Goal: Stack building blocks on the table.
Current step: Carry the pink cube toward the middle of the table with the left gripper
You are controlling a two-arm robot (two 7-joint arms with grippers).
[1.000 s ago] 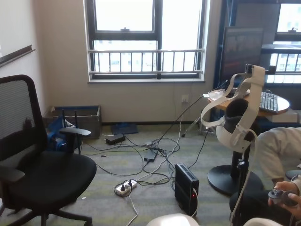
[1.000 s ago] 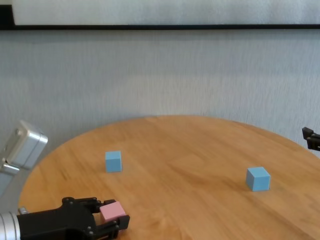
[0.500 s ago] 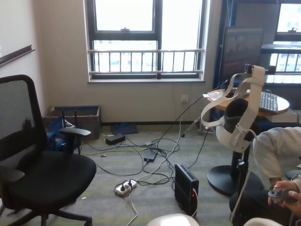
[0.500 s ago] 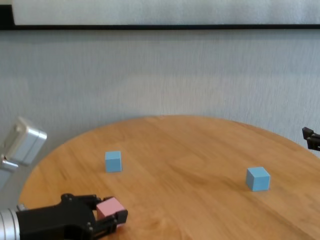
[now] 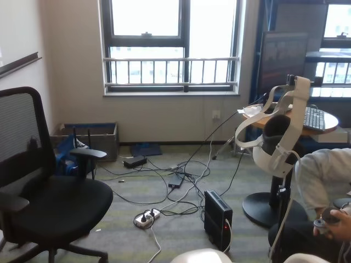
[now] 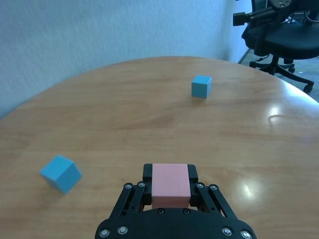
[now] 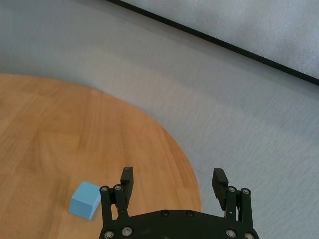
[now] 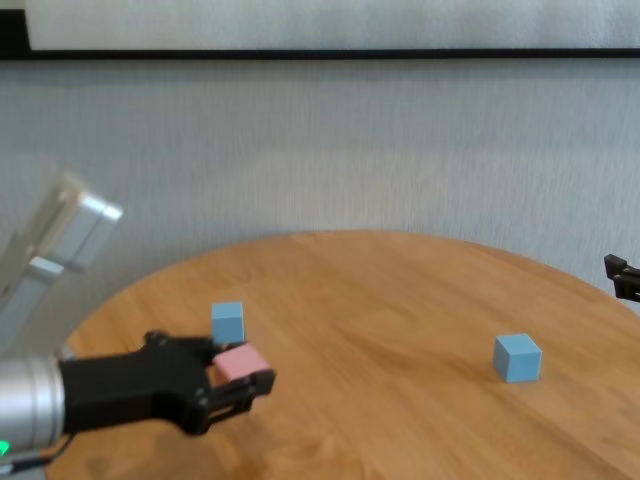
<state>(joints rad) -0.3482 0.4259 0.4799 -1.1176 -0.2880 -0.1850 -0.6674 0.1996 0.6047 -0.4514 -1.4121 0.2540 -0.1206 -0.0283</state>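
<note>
My left gripper (image 8: 244, 372) is shut on the pale pink block (image 8: 240, 362) and holds it a little above the table (image 8: 400, 300). In the left wrist view the pink block (image 6: 170, 185) sits squarely between the black fingers (image 6: 144, 191). One light blue block (image 8: 227, 322) stands on the table just behind the held block. The other blue block (image 8: 517, 357) stands far to the right. My right gripper (image 7: 173, 184) hovers open past the table's right edge, with that blue block (image 7: 87, 200) beside it; only its tip (image 8: 622, 277) shows in the chest view.
The round wooden table ends close to the right gripper, with grey wall (image 7: 224, 114) beyond. A black office chair (image 6: 284, 35) stands beyond the table's right side. The head view shows only the room, with another chair (image 5: 49, 192) and cables on the floor.
My left gripper closed on the pink block, then rose and moved forward with it toward the nearer blue block. The right gripper and both blue blocks stayed put.
</note>
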